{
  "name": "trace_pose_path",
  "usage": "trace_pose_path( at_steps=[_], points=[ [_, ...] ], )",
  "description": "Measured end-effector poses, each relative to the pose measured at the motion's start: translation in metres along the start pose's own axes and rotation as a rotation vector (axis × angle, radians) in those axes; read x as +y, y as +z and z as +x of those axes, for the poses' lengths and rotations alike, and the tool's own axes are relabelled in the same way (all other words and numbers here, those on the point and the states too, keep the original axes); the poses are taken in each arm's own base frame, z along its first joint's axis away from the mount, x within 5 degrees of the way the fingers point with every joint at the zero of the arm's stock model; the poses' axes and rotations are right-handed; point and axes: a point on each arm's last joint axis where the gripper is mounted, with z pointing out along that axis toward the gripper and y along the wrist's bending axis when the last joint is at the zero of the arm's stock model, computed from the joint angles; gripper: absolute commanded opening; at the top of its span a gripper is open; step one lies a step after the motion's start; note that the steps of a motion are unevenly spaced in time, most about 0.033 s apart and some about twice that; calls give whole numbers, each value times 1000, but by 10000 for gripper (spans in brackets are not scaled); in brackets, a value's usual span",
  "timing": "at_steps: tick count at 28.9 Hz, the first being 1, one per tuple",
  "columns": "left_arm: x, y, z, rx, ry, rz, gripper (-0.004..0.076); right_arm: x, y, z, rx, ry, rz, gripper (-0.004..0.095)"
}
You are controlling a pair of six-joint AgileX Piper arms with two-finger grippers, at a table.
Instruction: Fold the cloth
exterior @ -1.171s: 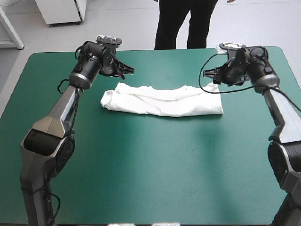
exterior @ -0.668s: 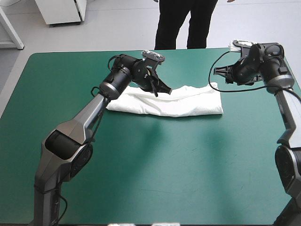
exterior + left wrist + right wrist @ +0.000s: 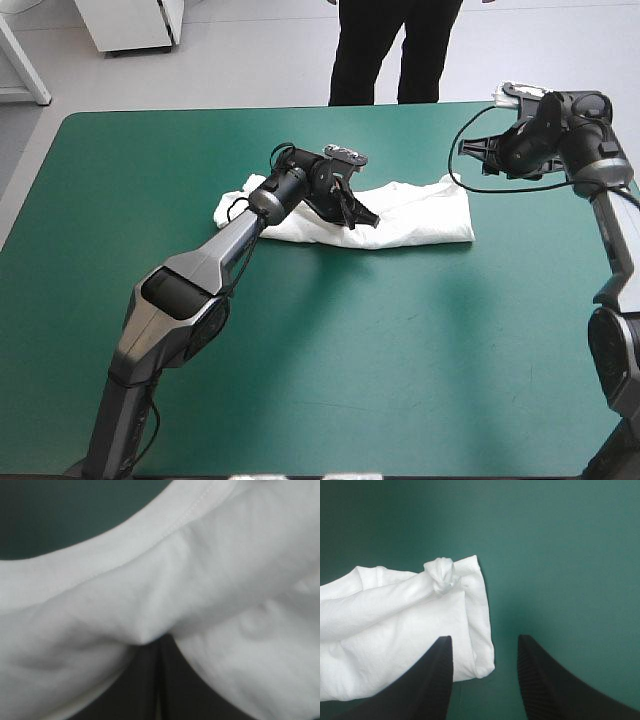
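From where I stand I count one white T-shirt (image 3: 420, 218), a single folded bundle, on one teal-green bench (image 3: 300, 380). There are two pincers, the left pincer (image 3: 362, 217) and the right pincer (image 3: 484, 637). Each has two black fingers (image 3: 420, 680), four all told.

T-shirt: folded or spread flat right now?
Folded: the T-shirt lies as a long narrow band, not spread out; the right wrist view shows stacked layers at its end.
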Motion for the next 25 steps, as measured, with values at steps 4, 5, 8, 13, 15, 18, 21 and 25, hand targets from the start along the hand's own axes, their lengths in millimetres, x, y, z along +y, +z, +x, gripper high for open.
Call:
trace_pose_path(
  at_steps=[4,5,8,13,15,18,21,25],
  points=[
    [0,1,-1,-2,-3,5,-10,-5,0,-1,8,8,-36,570],
    [0,1,-1,-1,-3,5,-10,-6,1,-1,16,10,-55,613],
    [-1,1,0,0,-4,8,-10,-14,13,-1,64,30,-131,719],
    [-1,1,-1,1,-1,9,-10,-19,48,2,160,19,-220,725],
    [-1,1,0,2,-2,10,-10,-19,62,4,188,19,-240,725],
    [0,1,0,4,-4,11,-10,-21,85,8,237,23,-250,725],
    [0,1,0,5,-4,11,-10,-23,105,11,272,31,-250,725],
    [0,2,0,8,-4,11,-10,-24,128,16,303,38,-268,719]
  ],
)
